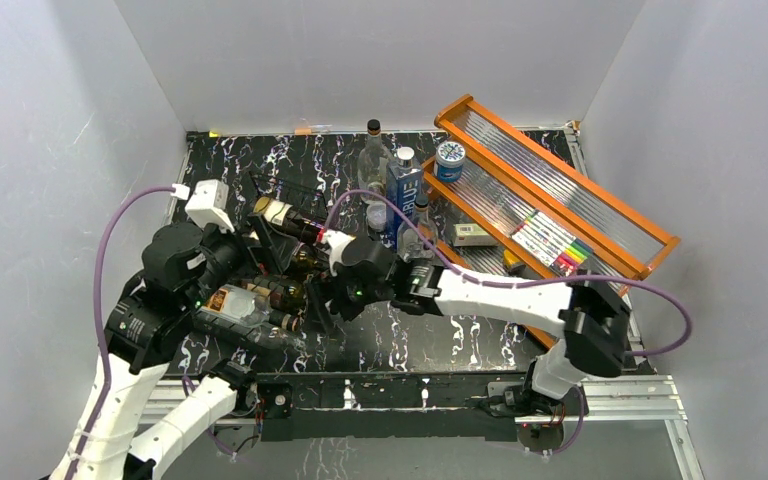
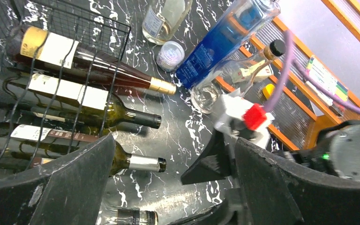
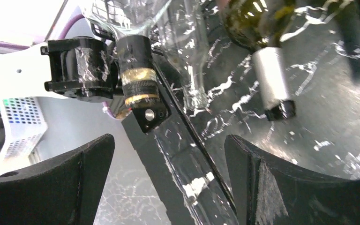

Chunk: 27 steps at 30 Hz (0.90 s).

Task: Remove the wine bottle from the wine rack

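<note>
The black wire wine rack (image 2: 98,23) lies at the left of the left wrist view and holds several bottles on their sides, necks pointing right. These are a gold-foil bottle (image 2: 122,77), a black-capped green bottle (image 2: 122,115) and a silver-foil bottle (image 2: 143,163). A clear bottle (image 2: 136,217) lies lowest. My left gripper (image 2: 173,187) is open and empty, above the bottle necks. My right gripper (image 3: 168,187) is open and empty, raised above the table beside the rack. The silver-foil neck (image 3: 272,79) and the clear bottle's black cap (image 3: 133,65) are beyond its fingertips. In the top view both grippers meet at the rack (image 1: 278,190).
An orange wood-framed shelf (image 1: 560,190) stands at the back right with markers (image 1: 555,245) and a blue-labelled can (image 1: 449,160). A blue bottle (image 1: 403,190) and upright clear bottles (image 1: 373,150) stand right of the rack. A small jar (image 2: 170,55) sits near them.
</note>
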Motion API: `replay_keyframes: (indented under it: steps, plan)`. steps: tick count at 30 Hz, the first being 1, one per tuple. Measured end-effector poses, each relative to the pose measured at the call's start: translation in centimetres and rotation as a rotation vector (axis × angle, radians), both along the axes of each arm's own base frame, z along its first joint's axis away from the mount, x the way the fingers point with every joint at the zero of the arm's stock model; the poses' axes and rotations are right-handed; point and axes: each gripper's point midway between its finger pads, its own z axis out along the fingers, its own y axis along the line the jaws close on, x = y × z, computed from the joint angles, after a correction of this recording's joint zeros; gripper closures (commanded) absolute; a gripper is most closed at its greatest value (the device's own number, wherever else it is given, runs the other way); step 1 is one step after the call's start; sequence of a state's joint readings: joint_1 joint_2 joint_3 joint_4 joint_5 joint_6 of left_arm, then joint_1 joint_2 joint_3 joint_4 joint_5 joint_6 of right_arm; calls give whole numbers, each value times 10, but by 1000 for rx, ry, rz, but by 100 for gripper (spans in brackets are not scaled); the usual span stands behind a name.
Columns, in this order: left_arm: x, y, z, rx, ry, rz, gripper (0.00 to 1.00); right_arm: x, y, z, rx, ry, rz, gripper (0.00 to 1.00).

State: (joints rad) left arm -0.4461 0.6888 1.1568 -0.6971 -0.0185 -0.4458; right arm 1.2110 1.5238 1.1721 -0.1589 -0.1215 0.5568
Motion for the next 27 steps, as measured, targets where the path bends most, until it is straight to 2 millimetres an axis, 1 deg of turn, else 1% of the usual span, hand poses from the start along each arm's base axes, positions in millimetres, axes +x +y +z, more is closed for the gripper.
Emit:
replay_keyframes:
  steps: [2, 3, 8, 12, 14, 16, 19, 21, 24, 27]
  plan:
    - [-2, 5, 3, 11, -10, 14, 2, -6, 14, -7, 11, 50, 23, 2]
    - [-3, 7, 4, 15, -14, 22, 2, -8, 20, -7, 23, 69, 31, 2]
    - [-12, 23, 10, 26, -52, 73, 2, -11, 51, 1, 103, 125, 63, 2]
    - [-18, 31, 13, 25, -73, 97, 2, -14, 69, -1, 140, 162, 101, 7]
    - [-19, 33, 11, 31, -68, 104, 2, -17, 79, -7, 150, 187, 127, 9]
    - [-19, 33, 10, 35, -62, 107, 2, -20, 86, -16, 147, 210, 150, 11]
    - [-19, 33, 8, 38, -56, 107, 2, -25, 91, -30, 136, 260, 176, 20]
    - [-19, 34, 7, 40, -52, 108, 2, -28, 95, -35, 139, 290, 189, 26]
    - [-20, 35, 5, 43, -49, 110, 2, -32, 102, -37, 153, 326, 212, 31]
    - [-20, 35, 6, 42, -51, 111, 2, -35, 108, -33, 177, 350, 232, 34]
